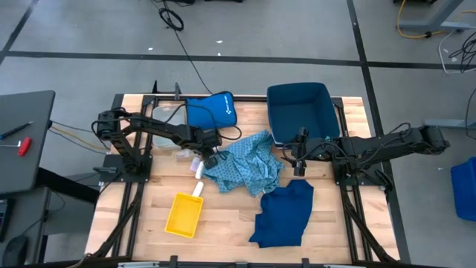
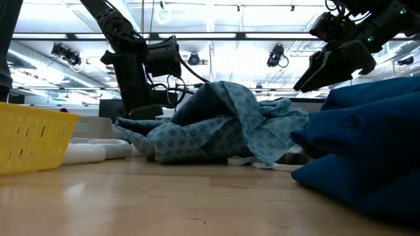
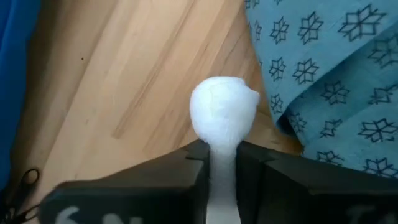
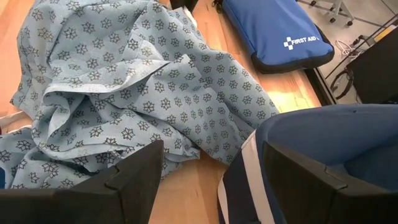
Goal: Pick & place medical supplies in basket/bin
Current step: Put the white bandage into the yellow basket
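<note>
My left gripper (image 1: 210, 158) (image 3: 222, 152) hangs over the table's middle, beside the left edge of the light-blue patterned garment (image 1: 249, 167) (image 3: 329, 74), and is shut on a white roll (image 3: 224, 115). Two more white rolls (image 1: 198, 170) (image 1: 198, 190) lie on the wood near it. The navy garment (image 1: 284, 214) (image 2: 367, 151) lies crumpled toward the near edge. My right gripper (image 1: 299, 165) (image 4: 211, 174) is open and holds nothing, above the table at the patterned garment's right edge (image 4: 137, 93). My left gripper pinches the white roll between its two fingers (image 3: 186, 168). The roll's rounded end (image 3: 224, 106) sticks out beyond the fingertips. The roll is not lifted yet.
A yellow basket (image 1: 184, 214) (image 2: 33, 141) sits near the front left. A navy bin (image 1: 301, 112) stands at the far right, and a royal-blue pouch (image 1: 212, 112) (image 4: 280, 34) lies at the far middle. Bare wood shows between the basket and the navy garment.
</note>
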Action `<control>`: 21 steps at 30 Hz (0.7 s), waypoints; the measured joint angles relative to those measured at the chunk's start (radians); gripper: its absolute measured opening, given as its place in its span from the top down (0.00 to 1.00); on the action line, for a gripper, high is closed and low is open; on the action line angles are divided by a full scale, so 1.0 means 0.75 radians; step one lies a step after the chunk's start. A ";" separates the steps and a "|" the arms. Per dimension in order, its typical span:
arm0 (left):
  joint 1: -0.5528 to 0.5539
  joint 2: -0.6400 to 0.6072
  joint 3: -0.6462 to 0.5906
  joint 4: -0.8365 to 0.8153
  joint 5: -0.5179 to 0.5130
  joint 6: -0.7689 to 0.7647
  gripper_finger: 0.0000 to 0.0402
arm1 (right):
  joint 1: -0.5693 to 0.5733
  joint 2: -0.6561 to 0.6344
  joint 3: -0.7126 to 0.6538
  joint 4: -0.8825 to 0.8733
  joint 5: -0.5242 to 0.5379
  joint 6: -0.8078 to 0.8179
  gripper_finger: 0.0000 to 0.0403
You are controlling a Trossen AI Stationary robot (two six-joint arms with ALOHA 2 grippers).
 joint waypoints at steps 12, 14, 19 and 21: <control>-0.001 -0.123 -0.001 0.049 -0.001 0.017 0.90 | 0.000 0.000 0.000 -0.001 -0.006 0.006 0.30; -0.001 -0.171 -0.001 0.055 -0.023 0.023 0.90 | 0.000 0.000 0.000 -0.001 -0.006 0.010 0.30; -0.004 -0.301 -0.002 0.083 -0.045 0.090 0.90 | 0.000 0.000 0.000 -0.001 -0.014 0.010 0.30; -0.014 -0.375 -0.038 0.172 -0.045 0.116 0.90 | 0.000 0.000 0.000 -0.001 -0.014 0.010 0.30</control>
